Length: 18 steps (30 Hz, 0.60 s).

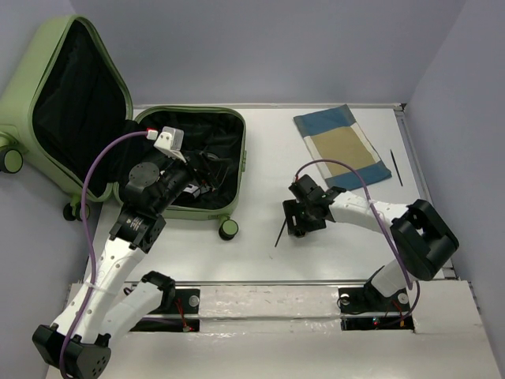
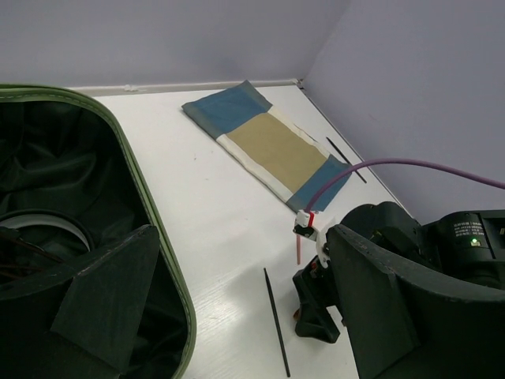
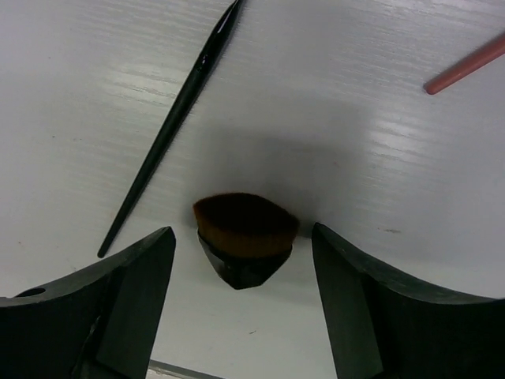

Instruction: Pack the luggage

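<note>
The sage-green luggage [image 1: 237, 170] lies open at the back left, its lid [image 1: 43, 71] propped up and its black lining showing. My left gripper [image 1: 199, 170] hovers over the open half, jaws open and empty; in the left wrist view [image 2: 239, 234] it looks across the green rim [image 2: 150, 205]. My right gripper [image 1: 301, 216] is low over the table, open, its fingers [image 3: 126, 292] on either side of a short brown-bristled makeup brush [image 3: 245, 237] without touching it. A thin black brush [image 3: 170, 126] lies just beside it on the table [image 1: 280, 234].
A folded blue-and-tan cloth [image 1: 341, 146] lies at the back right, a thin black stick [image 1: 396, 167] beside it. A pink stick [image 3: 465, 67] lies near the right gripper. A round white-rimmed item [image 2: 43, 225] sits inside the luggage. The white table [image 1: 260, 260] has a raised front ledge.
</note>
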Motion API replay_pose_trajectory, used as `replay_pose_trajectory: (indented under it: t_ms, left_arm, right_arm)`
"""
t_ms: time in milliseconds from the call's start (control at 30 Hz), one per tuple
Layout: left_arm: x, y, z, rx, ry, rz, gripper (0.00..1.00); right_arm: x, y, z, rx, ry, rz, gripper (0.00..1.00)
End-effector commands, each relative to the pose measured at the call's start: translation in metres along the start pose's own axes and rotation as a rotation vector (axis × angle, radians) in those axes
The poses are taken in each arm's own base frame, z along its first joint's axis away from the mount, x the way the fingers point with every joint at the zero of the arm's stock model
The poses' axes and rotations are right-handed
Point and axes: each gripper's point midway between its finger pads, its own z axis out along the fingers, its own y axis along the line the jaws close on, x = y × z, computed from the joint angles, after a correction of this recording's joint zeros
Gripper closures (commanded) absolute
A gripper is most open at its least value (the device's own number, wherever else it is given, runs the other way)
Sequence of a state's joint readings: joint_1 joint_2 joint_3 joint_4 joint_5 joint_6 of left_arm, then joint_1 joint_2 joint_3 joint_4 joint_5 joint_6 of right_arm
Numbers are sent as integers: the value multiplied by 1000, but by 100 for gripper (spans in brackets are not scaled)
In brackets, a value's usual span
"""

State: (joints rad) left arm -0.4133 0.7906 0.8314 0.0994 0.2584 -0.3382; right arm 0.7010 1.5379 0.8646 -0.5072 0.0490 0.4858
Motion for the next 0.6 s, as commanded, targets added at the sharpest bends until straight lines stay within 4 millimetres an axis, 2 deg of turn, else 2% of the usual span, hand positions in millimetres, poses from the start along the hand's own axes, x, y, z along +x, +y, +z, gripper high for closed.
replay_pose_trajectory:
  t_ms: [0,233,300,367,433,533,567]
  left_arm:
    - [-13,-11,1,43,-38,17,1]
    - [-12,-11,1,44,-36,17,1]
    - [-13,-11,1,44,-37,17,1]
    - [-13,-11,0,45,-39,16,1]
    - [-13,-10,1,43,-38,18,1]
    - [-13,-11,1,44,-38,18,1]
    - [-13,-10,1,42,-37,17,1]
  right_arm:
    - [-9,2,3,2,-39,-3,25]
    - [0,-4,3,15,-29,11,31]
    - [2,-3,5,13,-21,9,38]
    - [1,-3,4,12,-24,11,38]
    - [1,-5,5,21,-27,9,47]
    - [0,-5,4,23,-30,12,50]
    - [0,-5,4,22,-30,12,54]
